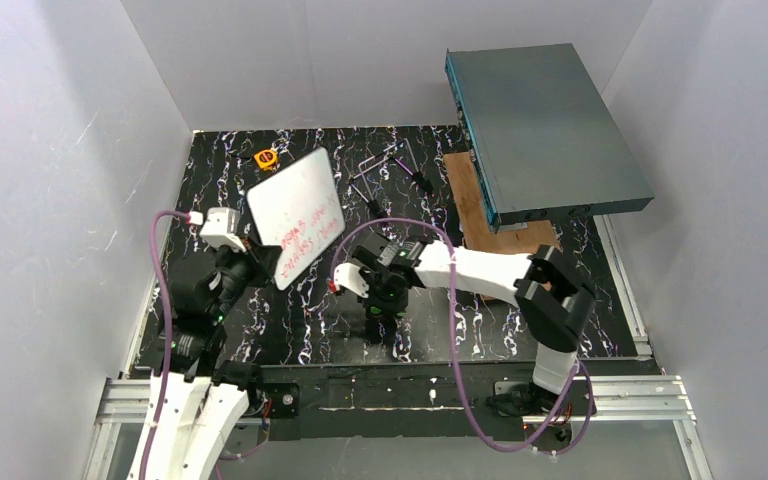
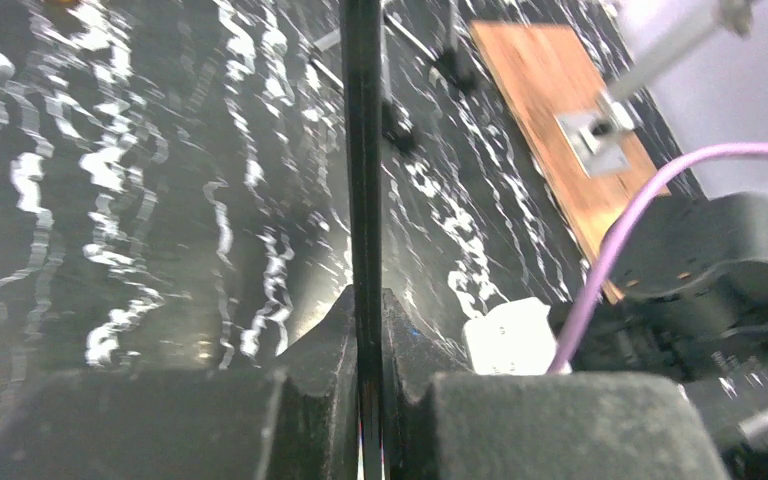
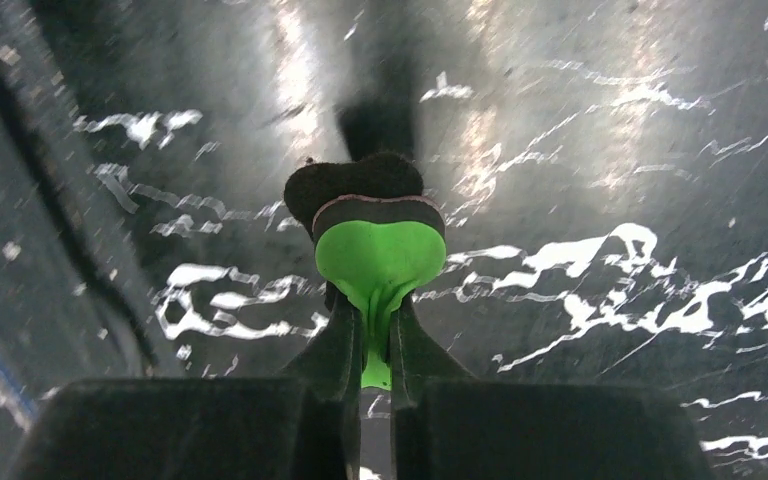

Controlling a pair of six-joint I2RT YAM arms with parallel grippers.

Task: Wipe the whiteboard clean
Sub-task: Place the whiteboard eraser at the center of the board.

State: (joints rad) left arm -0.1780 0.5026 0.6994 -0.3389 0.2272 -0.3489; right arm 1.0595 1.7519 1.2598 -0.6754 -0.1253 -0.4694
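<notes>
Your left gripper (image 1: 260,258) is clamped on the left edge of the whiteboard (image 1: 296,212). It holds the board tilted in the air over the left half of the bench (image 1: 290,335). The white face is turned up toward the top camera, with red writing on its lower part. From the left wrist you see the board edge-on, a thin black line pinched between the fingers (image 2: 325,345). A small orange item (image 1: 266,157) lies by the far edge, just behind the board's top corner.

Near the middle of the near edge, your right gripper (image 3: 378,345) points down and is closed tight on a green eraser (image 3: 380,255). The eraser's black felt end faces the bench; you cannot tell whether it touches.

Toward the far right corner lies a wooden board (image 1: 472,215). A grey-teal box (image 1: 545,125) sits tilted over its right part.
</notes>
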